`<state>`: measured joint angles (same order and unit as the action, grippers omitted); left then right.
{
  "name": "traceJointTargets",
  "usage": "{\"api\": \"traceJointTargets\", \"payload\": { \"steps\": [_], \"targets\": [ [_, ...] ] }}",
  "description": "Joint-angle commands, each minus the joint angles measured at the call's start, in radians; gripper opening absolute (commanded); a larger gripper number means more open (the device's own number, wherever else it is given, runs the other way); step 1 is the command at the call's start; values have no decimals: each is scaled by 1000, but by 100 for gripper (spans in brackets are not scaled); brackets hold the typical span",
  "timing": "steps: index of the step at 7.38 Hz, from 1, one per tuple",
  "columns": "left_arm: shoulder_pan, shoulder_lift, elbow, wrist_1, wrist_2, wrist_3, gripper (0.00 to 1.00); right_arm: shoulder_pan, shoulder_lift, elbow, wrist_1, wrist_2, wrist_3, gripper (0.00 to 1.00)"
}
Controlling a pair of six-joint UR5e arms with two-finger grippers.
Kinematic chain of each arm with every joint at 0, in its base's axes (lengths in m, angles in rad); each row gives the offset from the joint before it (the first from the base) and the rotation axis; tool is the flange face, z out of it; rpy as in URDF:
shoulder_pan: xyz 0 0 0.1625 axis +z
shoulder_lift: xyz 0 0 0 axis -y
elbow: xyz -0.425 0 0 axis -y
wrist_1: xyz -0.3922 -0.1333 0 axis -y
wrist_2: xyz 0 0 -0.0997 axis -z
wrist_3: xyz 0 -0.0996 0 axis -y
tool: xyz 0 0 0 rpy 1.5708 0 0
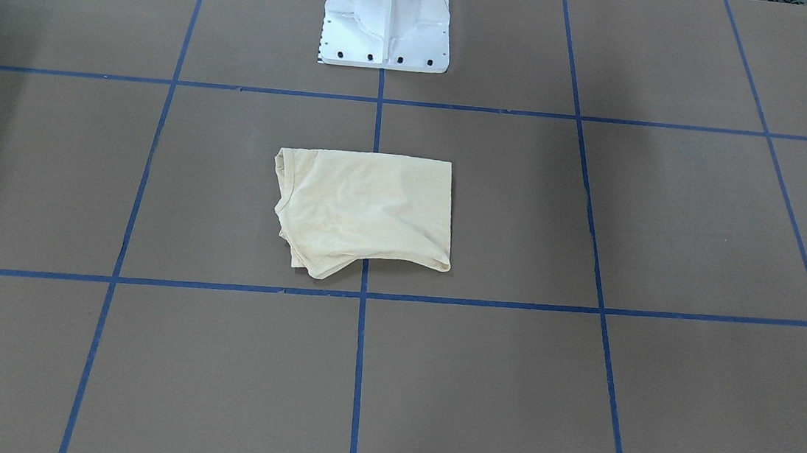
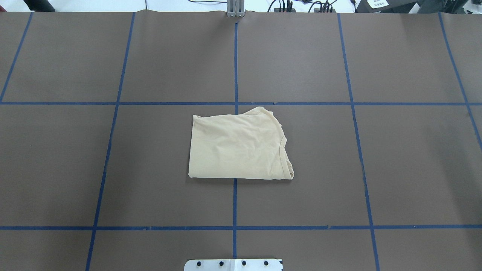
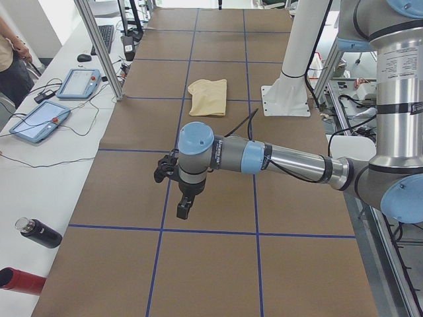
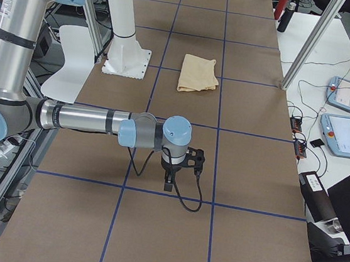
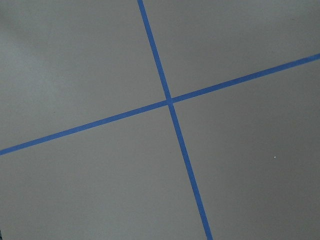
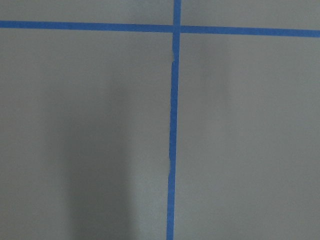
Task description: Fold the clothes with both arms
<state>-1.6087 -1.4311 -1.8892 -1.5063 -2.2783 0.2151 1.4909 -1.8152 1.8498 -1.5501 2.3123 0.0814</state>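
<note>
The clothes are one pale cream-yellow T-shirt (image 1: 368,212) (image 2: 237,148), folded into a rough rectangle with its plain side up, lying flat on the brown table in front of the base. It shows small and far in both side views (image 3: 208,97) (image 4: 198,73). My left arm hovers over the table's left end, its gripper (image 3: 183,210) pointing down, well away from the shirt. My right gripper (image 4: 169,184) hangs likewise over the right end. Whether either is open or shut I cannot tell. Both wrist views show only brown table and blue tape lines.
The white pedestal base (image 1: 386,25) (image 2: 233,264) stands behind the shirt. Blue tape marks a grid on the table. Beside the table are control tablets (image 3: 79,82) (image 4: 348,135), a black bottle (image 3: 39,233), a metal post (image 3: 99,46) and a person (image 3: 13,59).
</note>
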Motion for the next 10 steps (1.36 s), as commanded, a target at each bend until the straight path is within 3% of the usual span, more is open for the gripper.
{"api": "traceJointTargets", "payload": {
  "steps": [1, 2, 10],
  "targets": [
    [1, 53, 25, -8, -102, 3, 100, 0, -3, 3, -4, -5, 0, 100],
    [0, 58, 31, -8, -151, 0, 100, 0, -3, 3, -4, -5, 0, 100],
    [1, 58, 27, -11, -148, 9, 100, 0, -3, 3, -1, -4, 0, 100]
  ]
}}
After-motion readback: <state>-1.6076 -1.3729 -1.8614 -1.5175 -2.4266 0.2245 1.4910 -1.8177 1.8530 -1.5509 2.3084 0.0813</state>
